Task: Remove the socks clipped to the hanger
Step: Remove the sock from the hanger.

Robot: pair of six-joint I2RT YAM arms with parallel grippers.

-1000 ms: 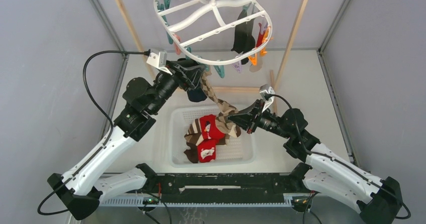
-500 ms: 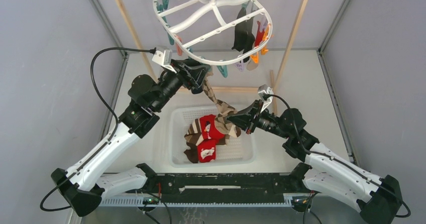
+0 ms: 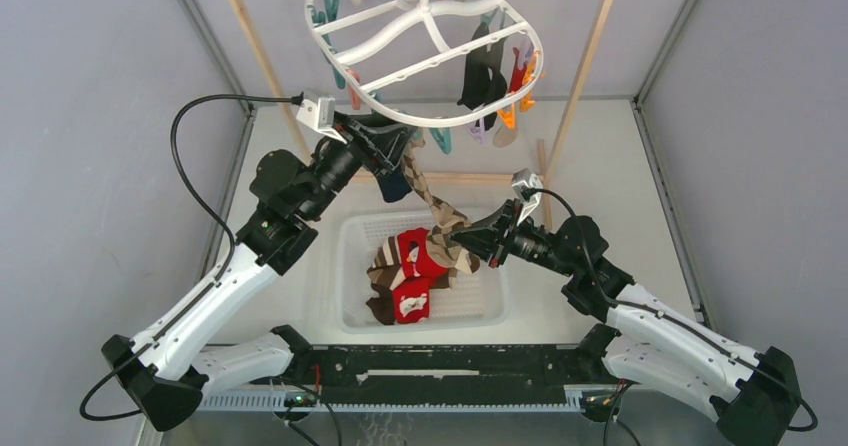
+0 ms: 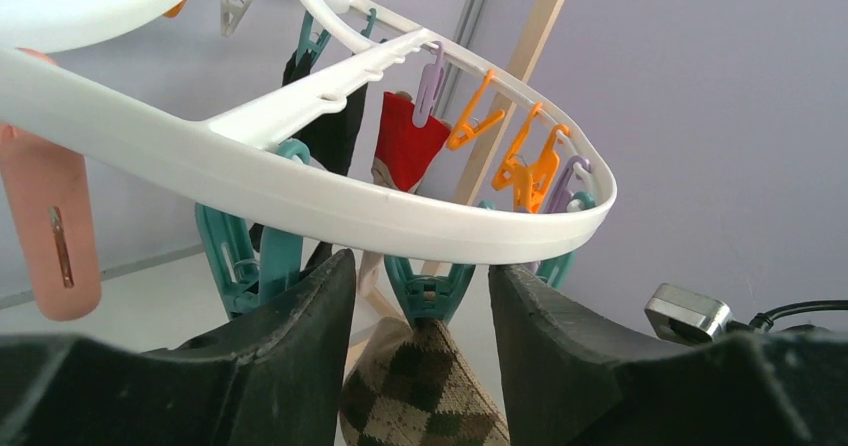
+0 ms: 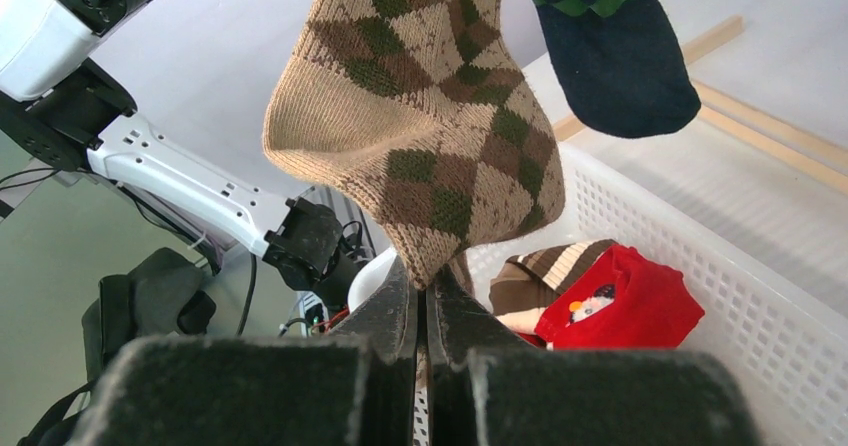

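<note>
Socks (image 3: 415, 266) in red and brown stripes lie in the white basket (image 3: 345, 266) well below the hanger (image 3: 430, 121), where the right gripper (image 5: 428, 296) clamps the lower end of a tan argyle sock (image 5: 420, 126) stretched up to the hanger's near rim. Under that rim the left gripper (image 4: 420, 266) holds its jaws apart either side of the teal clip (image 4: 428, 288) gripping that sock, a navy sock (image 5: 610, 56) just beside; a black sock (image 3: 483, 71) and a red sock (image 4: 405, 146) hang from the hanger's far side.

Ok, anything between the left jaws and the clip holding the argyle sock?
Nothing visible. The left gripper has its jaws open either side of the teal clip pinching the argyle sock, under the hanger rim. The right gripper holds its lower end.
</note>
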